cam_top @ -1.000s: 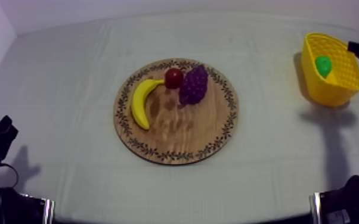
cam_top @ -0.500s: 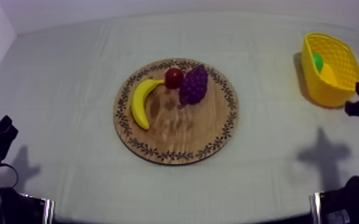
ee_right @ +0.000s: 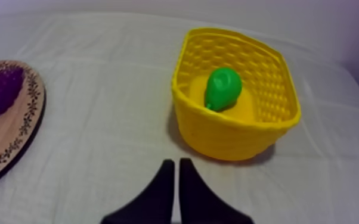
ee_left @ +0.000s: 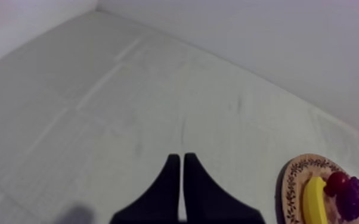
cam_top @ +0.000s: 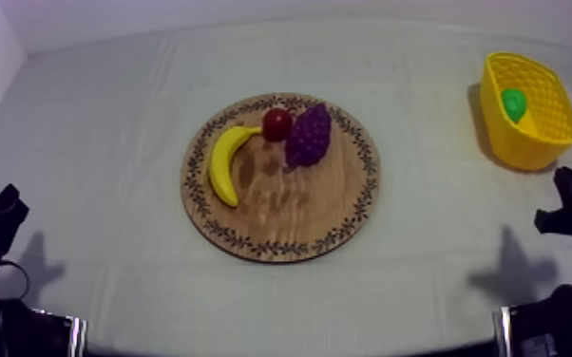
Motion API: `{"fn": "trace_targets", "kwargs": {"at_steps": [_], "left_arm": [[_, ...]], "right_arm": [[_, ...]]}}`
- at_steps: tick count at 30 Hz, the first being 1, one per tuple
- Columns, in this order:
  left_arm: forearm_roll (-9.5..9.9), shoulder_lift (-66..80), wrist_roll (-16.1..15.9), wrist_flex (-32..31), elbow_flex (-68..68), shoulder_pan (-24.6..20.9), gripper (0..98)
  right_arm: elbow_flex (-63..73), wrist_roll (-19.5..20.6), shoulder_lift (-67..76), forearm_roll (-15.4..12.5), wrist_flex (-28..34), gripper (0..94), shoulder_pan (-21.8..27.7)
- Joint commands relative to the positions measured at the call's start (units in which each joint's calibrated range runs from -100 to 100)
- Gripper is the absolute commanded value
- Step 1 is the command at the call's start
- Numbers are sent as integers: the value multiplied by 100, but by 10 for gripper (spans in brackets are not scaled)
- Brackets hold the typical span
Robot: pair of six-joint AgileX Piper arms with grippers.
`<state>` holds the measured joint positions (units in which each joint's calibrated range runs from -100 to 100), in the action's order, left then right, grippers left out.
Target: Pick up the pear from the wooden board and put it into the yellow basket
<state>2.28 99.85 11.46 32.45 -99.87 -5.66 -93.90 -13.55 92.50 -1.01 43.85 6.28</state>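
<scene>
Ahead of my right jaws, the pear (ee_right: 223, 87) lies in the basket (ee_right: 235, 136).

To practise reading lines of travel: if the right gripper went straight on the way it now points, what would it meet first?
Probably the near wall of the yellow basket: the right gripper, fingers shut, points across the cloth towards it. Height is unclear, so it might meet the cloth first.

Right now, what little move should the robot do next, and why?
Probably draw the right tool back to its resting spot. The pear already lies inside the yellow basket, and the tool is shut on nothing, clear of the basket, so nothing seems left to carry.
</scene>
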Motion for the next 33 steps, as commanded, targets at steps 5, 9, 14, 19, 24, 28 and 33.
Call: {"fn": "trace_targets", "kwargs": {"at_steps": [5,9,14,19,24,28,33], "left_arm": [[0,-2,1,5,-2,-2,1],[0,-2,0,5,-2,-2,1],[0,-2,0,5,-2,-2,1],[0,-2,1,5,-2,-2,1],[0,-2,0,5,-2,-2,1],[0,-2,-1,5,-2,-2,1],[0,-2,-1,5,-2,-2,1]], "right_arm": [[-122,-24,298,-37,103,6,74],[-222,-12,319,-80,151,10,89],[-358,68,324,-18,111,30,80],[-475,92,325,19,-146,106,75],[-557,235,325,11,-406,34,76],[-580,278,325,7,-488,24,54],[-586,219,325,6,-509,8,41]]}}
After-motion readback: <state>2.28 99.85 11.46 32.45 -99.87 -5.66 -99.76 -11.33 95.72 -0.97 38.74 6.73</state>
